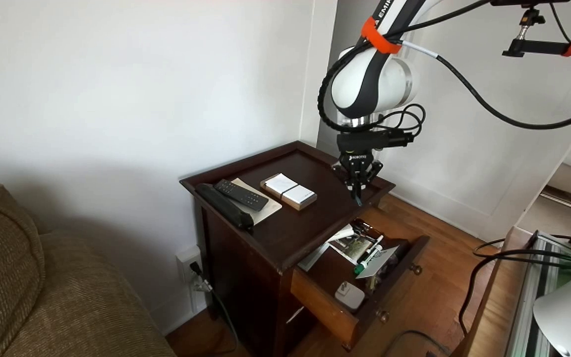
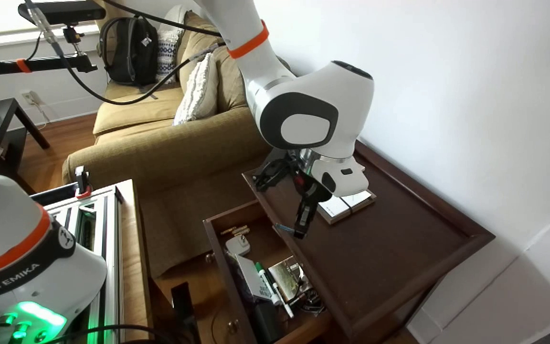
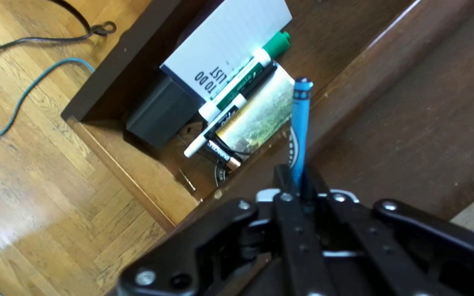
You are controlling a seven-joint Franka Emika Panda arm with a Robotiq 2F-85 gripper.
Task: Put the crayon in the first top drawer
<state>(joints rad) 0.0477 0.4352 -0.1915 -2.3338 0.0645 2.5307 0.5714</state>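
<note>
A blue crayon (image 3: 300, 119) sticks out from between my fingertips. It also shows in both exterior views (image 1: 359, 202) (image 2: 283, 228). My gripper (image 3: 296, 179) is shut on it, with the held end hidden between the fingers. In both exterior views the gripper (image 1: 357, 192) (image 2: 301, 229) is above the table top near its drawer-side edge. The crayon points out toward the drawer side. The first top drawer (image 1: 400, 275) is pulled open below the table top and holds several things. Its side wall also shows in the wrist view (image 3: 138, 172).
The drawer holds a green marker (image 3: 241, 78), a white TO DO LIST pad (image 3: 224, 45), a battery (image 3: 220, 153) and a white charger (image 1: 350, 296). On the table top (image 1: 315, 171) lie a remote (image 1: 241, 194) and a banded paper stack (image 1: 290, 191). A sofa (image 1: 82, 302) stands beside it.
</note>
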